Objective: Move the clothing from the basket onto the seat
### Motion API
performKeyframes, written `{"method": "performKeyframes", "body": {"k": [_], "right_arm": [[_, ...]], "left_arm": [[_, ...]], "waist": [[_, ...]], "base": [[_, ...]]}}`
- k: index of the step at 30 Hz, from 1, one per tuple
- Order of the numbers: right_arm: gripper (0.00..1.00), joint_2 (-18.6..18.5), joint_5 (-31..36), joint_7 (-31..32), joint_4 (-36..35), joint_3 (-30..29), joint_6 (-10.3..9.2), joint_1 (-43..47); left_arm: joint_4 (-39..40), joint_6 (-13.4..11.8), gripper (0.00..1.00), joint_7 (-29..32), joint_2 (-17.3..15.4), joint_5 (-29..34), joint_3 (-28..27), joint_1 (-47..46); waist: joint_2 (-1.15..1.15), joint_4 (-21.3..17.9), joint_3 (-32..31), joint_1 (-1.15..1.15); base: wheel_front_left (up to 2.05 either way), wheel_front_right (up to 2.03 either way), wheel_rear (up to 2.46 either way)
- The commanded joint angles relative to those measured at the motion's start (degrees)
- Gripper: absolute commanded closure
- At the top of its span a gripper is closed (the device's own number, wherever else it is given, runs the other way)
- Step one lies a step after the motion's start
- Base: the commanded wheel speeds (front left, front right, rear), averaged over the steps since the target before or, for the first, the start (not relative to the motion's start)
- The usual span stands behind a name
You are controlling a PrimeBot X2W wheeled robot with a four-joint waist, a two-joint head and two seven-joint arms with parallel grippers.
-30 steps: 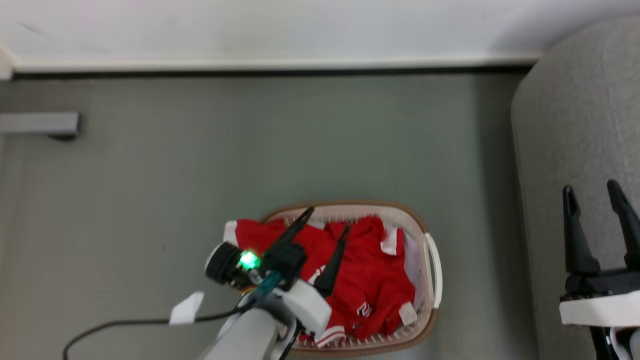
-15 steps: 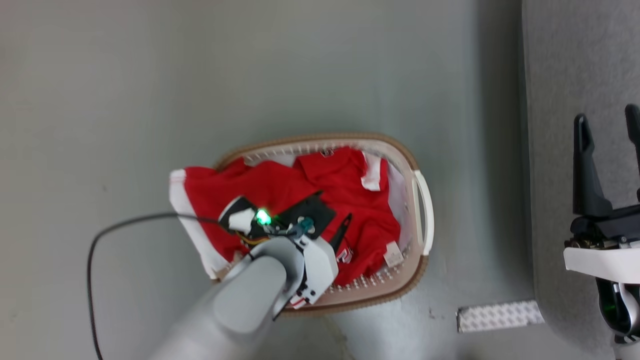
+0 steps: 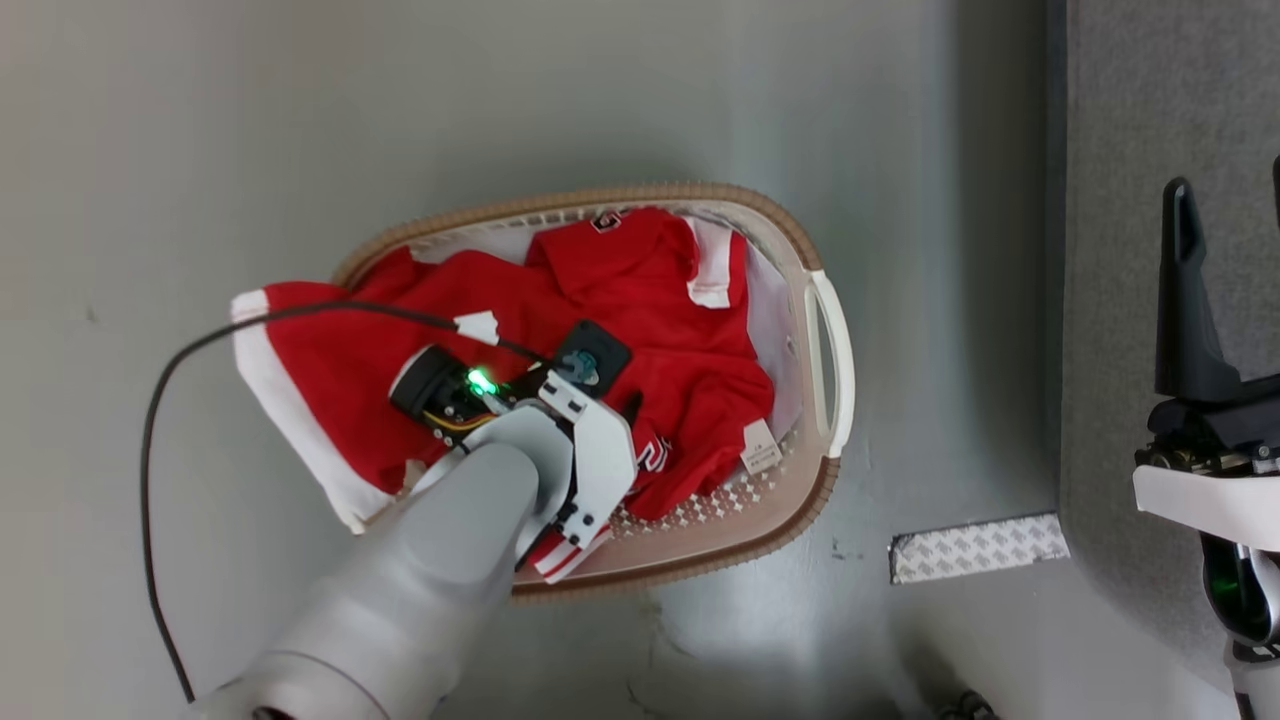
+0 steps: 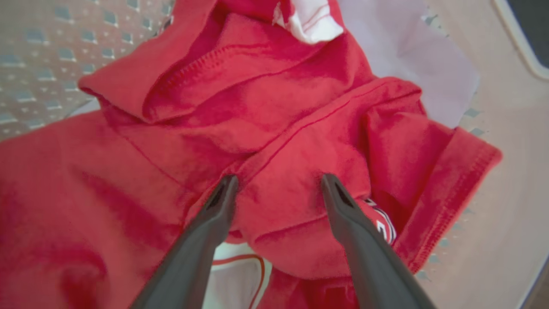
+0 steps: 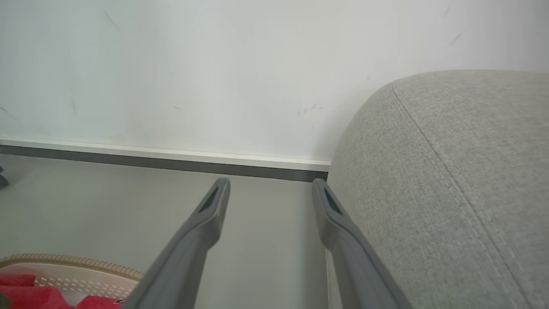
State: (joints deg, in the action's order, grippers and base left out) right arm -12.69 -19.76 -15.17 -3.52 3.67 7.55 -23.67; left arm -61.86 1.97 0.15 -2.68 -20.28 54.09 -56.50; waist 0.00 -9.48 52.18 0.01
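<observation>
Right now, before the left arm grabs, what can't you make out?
- Head view: its own forearm hides the fingers of the left gripper and the near rim of the basket.
- Left wrist view: how many garments make up the clothing; folds hide it.
- Head view: the picture edge cuts off one finger of the right gripper.
- The seat runs past the edges, extent unknown.

- The head camera has tilted down, so the basket now sits mid-frame instead of at the bottom edge.
- The left claw has swung from pointing up the frame to reaching down into the basket. Its spread fingertips are now against the red clothing.
- A pale patterned floor strip has come into view at the lower right.
- The right claw now appears higher at the right edge, with one finger cut off by the frame.
</observation>
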Motion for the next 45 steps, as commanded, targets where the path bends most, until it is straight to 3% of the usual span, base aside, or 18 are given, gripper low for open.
{"method": "performKeyframes", "body": {"k": [1, 9, 10, 11, 12, 19, 24, 34, 45], "right_arm": [[0.0, 0.05, -0.26, 0.02, -0.43, -0.03, -0.13, -0.99], [0.0, -0.41, -0.48, 0.02, -1.94, 0.2, -0.12, -1.14], [0.0, -0.49, -0.49, 0.02, -2.08, 0.13, -0.12, -1.14], [0.0, -0.59, -0.5, 0.02, -2.25, 0.05, -0.13, -1.06], [0.0, -0.71, -0.54, 0.02, -2.39, -0.01, -0.12, -0.98], [0.0, -1.49, -0.47, 0.02, -2.58, -1.14, -0.12, -0.04], [0.0, -1.64, -0.56, 0.02, -1.65, -1.85, -0.12, 1.3], [0.0, -1.54, -1.09, 0.02, 1.93, -0.38, -0.12, 5.99], [0.0, -0.47, -1.66, 0.03, 5.29, 1.94, -0.12, 13.16]], "left_arm": [[-0.66, 0.27, 0.0, 0.65, -0.41, -0.75, 0.5, -0.57], [-2.45, 0.59, 0.0, 1.01, -0.37, -1.19, 4.11, -2.48], [-2.58, 0.5, 0.49, 0.8, -0.37, -0.38, 5.13, -2.94], [-2.67, 0.44, 0.62, 0.51, -0.38, -0.02, 5.87, -3.16], [-2.68, 0.15, 1.0, 0.15, -0.39, -0.3, 6.17, -3.26], [-0.54, 0.2, 1.0, -2.46, -0.35, -2.47, 8.52, -3.74], [2.73, 0.5, 1.0, -4.81, -0.36, -6.28, 9.22, -1.69], [6.94, 0.76, 1.0, -11.52, -0.28, -12.25, 11.42, 6.21], [13.31, -1.62, 1.0, -14.62, -0.55, -16.82, 10.84, 15.58]], "waist": [[0.0, -0.48, 1.19, -0.01], [0.0, -1.34, 4.25, -0.01], [0.0, -1.4, 4.5, -0.01], [0.0, -1.44, 4.68, -0.01], [0.0, -1.5, 4.85, -0.01], [0.0, -0.89, 4.06, -0.01], [0.0, 1.4, -0.67, -0.01], [0.0, 4.8, -16.26, -0.01], [0.0, 7.99, -34.9, -0.01]], "base": [[0.0, 0.0, 0.0], [0.0, 0.0, 0.0], [0.0, 0.0, 0.0], [0.0, 0.0, 0.0], [0.0, 0.0, 0.0], [0.0, 0.0, 0.0], [0.0, 0.0, 0.0], [0.0, 0.0, 0.0], [0.0, 0.0, 0.0]]}}
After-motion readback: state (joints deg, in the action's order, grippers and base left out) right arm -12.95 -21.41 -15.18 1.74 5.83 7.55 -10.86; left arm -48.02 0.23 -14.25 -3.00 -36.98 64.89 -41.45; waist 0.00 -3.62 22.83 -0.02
